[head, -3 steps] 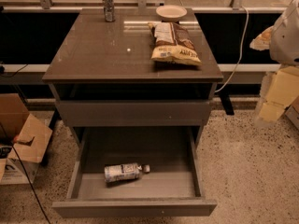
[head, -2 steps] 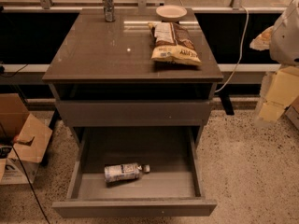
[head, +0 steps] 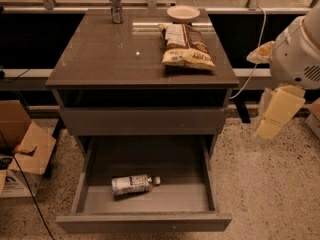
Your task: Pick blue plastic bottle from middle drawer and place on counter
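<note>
The blue plastic bottle [head: 132, 185] lies on its side on the floor of the open middle drawer [head: 145, 221], left of centre, with its white cap pointing right. The counter [head: 110, 54] is the glossy dark top of the cabinet above it. My gripper [head: 267, 129] hangs at the right of the cabinet, higher than the counter, well above and to the right of the bottle. It holds nothing that I can see.
On the counter are a brown-yellow chip bag [head: 185, 46], a slim metallic can [head: 115, 5] at the back and a small bowl [head: 183, 13]. Cardboard boxes [head: 20, 151] stand on the floor at left. A cable [head: 257, 59] hangs at the right behind the cabinet.
My arm and gripper have shifted slightly left and down, toward the cabinet. The bottle and the drawer have not moved.
</note>
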`<action>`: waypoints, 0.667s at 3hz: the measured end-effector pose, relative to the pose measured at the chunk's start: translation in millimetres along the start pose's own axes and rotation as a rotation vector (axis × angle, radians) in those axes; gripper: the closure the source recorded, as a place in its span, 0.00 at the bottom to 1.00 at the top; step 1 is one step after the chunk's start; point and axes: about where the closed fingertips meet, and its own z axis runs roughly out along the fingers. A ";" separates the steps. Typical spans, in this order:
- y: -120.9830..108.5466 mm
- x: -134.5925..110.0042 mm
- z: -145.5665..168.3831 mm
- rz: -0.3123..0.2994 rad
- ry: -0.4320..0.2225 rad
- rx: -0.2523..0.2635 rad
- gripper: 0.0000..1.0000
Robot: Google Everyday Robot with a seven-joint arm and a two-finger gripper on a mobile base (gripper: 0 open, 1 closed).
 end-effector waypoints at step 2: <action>11.4 -15.9 61.5 -0.005 -0.082 -0.070 0.00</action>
